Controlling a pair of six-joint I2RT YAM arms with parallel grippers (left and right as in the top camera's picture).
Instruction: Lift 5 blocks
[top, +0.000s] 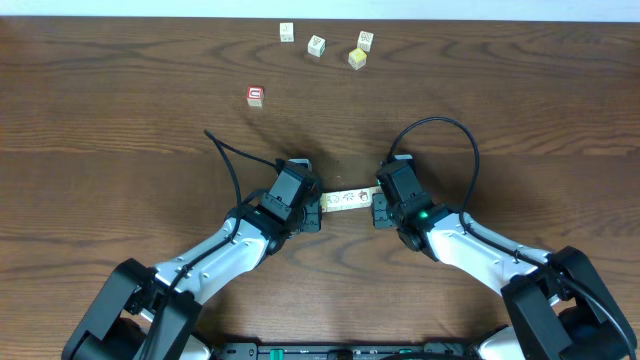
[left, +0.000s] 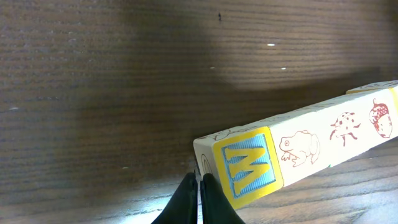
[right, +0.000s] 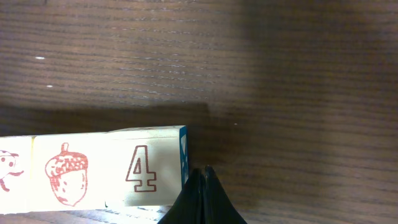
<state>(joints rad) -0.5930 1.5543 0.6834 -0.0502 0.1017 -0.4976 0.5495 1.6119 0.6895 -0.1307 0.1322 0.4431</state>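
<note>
Here we are at the dark wooden table (top: 120, 110), both arms reaching in toward the middle. The left gripper (top: 321, 204) has its fingers pinched together with nothing between them, its tip against one end of the row of blocks (top: 347, 198). The right gripper (top: 377, 200) is squeezed together the same way, nosed up to the other end. So the row is pinned lengthwise between the two tips, just in front of the robot. From the left wrist, the closed left gripper (left: 199, 182) sits beside the blue-and-yellow W at the end of the row of blocks (left: 311, 146), with a frog, a ladybird and an acorn printed along its side. From the right wrist, the right gripper (right: 202, 173) meets the end beside the red 4 on the row of blocks (right: 93, 171). Whether the row is off the wood, I can't tell. Far back sit three cream cubes (top: 316, 45) and a yellow cube (top: 357, 58), with a red-faced cube (top: 255, 96) off by itself, nearer the arms.
</note>
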